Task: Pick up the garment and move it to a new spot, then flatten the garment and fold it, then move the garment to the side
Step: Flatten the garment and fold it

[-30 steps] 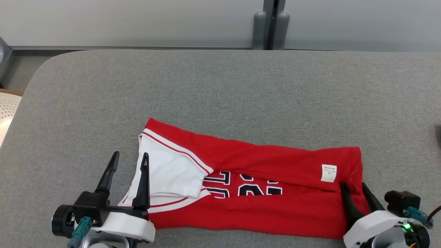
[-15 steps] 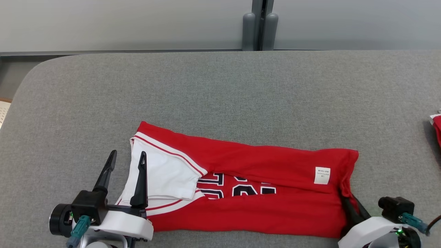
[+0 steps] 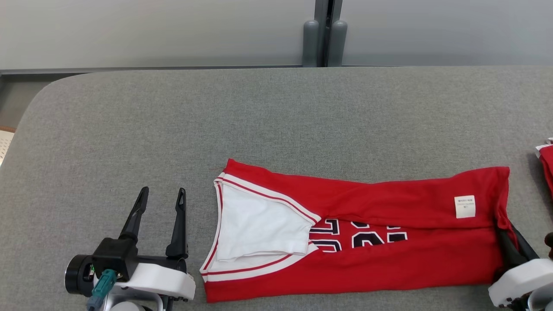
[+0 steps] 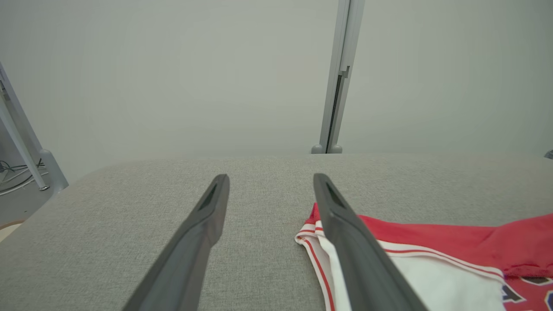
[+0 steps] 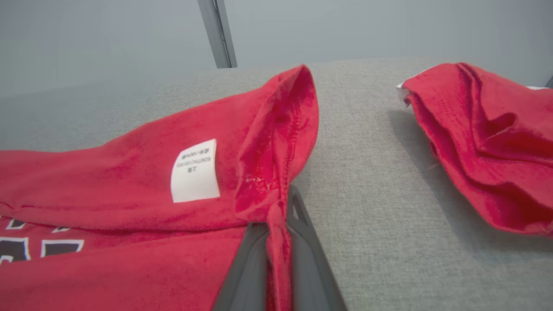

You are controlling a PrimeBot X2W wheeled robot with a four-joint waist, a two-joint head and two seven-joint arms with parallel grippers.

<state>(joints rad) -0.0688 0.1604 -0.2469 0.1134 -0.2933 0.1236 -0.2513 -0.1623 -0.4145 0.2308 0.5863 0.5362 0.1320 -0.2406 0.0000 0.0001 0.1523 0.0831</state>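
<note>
Your right hand (image 3: 512,244) sits at the lower right corner of the head view. Its two dark fingers are closed together on the right-hand edge of the garment (image 3: 367,268). In the right wrist view you see a bunched ridge of red cloth pinched between them at the bottom centre of the frame. Your left hand (image 3: 163,192) sits at the lower left of the head view, fingers spread apart with nothing between them and tips pointing up the frame. It lies just beside the garment's left end, apart from it. The garment is a red jersey, folded lengthwise and lying flat across the lower centre and lower right of the head view on the grey surface (image 3: 259,121). Note the white panel (image 3: 255,229) bordered by red-and-white trim at its left end. Dark, white-edged numerals (image 3: 358,233) are partly hidden under the upper fold. A small white label (image 3: 464,206) shows near its right end, just above the right hand. A second red cloth (image 3: 546,162) lies crumpled at the right edge of the frame, near the garment but apart from it. Beyond the surface, at the top of the frame, a grey post (image 3: 324,34) stands against a pale wall.
</note>
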